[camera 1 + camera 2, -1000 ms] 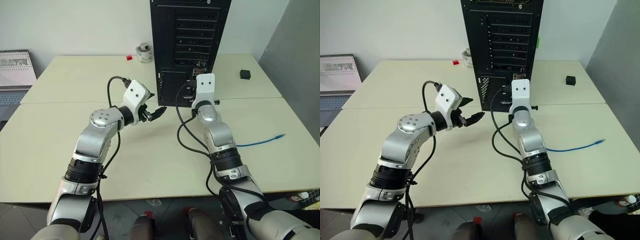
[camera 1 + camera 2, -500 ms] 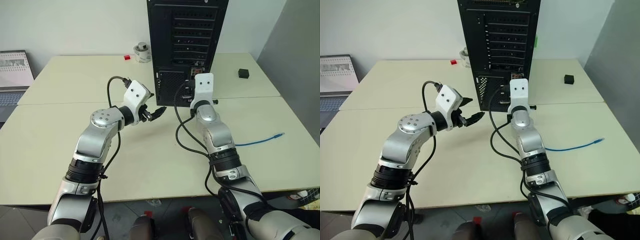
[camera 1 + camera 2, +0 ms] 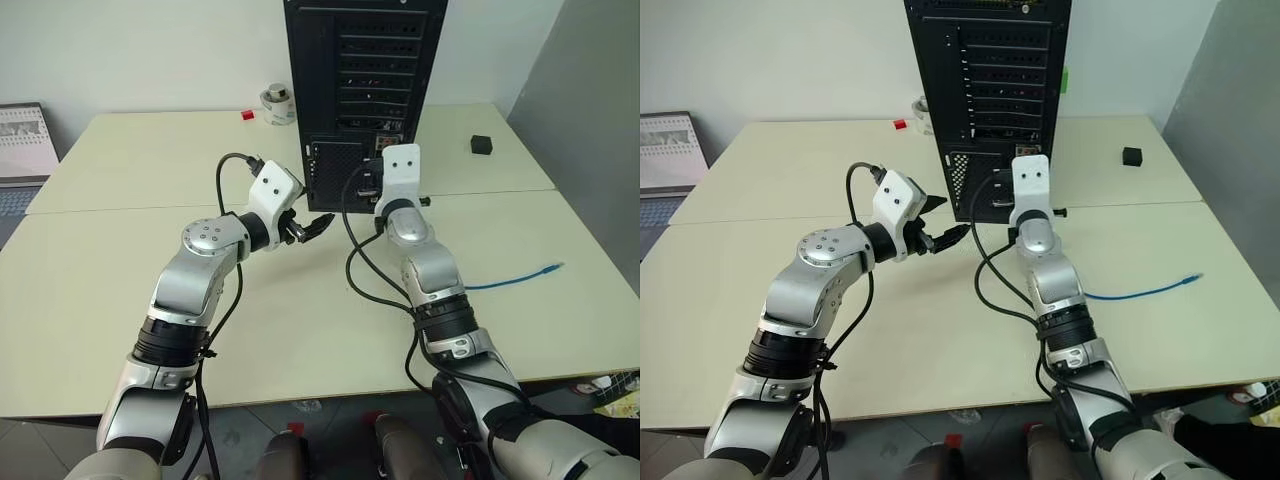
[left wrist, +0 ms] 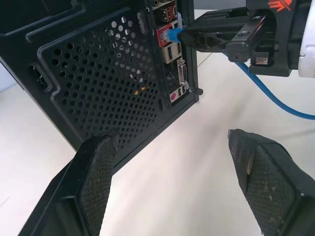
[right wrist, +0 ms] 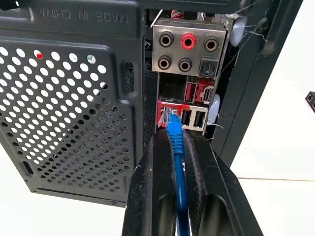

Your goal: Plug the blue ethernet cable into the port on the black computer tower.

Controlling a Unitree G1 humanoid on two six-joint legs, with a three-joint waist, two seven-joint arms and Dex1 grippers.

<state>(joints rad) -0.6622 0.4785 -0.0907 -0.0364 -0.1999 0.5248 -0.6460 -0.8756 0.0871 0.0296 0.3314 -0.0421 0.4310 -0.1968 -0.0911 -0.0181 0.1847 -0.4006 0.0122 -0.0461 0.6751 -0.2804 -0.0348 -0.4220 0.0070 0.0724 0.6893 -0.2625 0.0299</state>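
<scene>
1 black computer tower point(image 3: 365, 95) stands upright near the far edge of the table point(image 3: 120, 290), its rear face toward the robot, with slotted covers above, a mesh grille point(image 5: 64, 113) low down and a narrow strip of red and silver sockets beside it.

1 blue cable point(image 5: 176, 162) is in play. The right pincer point(image 5: 179, 142) has its 2 black fingers pressed together on it just behind the plug. The plug end sits at the mouth of the port point(image 5: 168, 116), a small socket in a red frame in that strip; whether it is fully seated cannot be told. The rest of the cable trails back over the table toward its right edge, where the free end point(image 3: 549, 268) with its second plug lies flat.

The left pincer point(image 3: 310, 228) hangs spread and holding nothing, its 2 fingers point(image 4: 93, 182) well apart, just beside the tower's lower left corner.

Behind the tower's left side are 1 small white cup-like thing point(image 3: 273, 103) and 1 small red piece point(image 3: 246, 115). 1 small black cube point(image 3: 481, 145) rests to the tower's right.
</scene>
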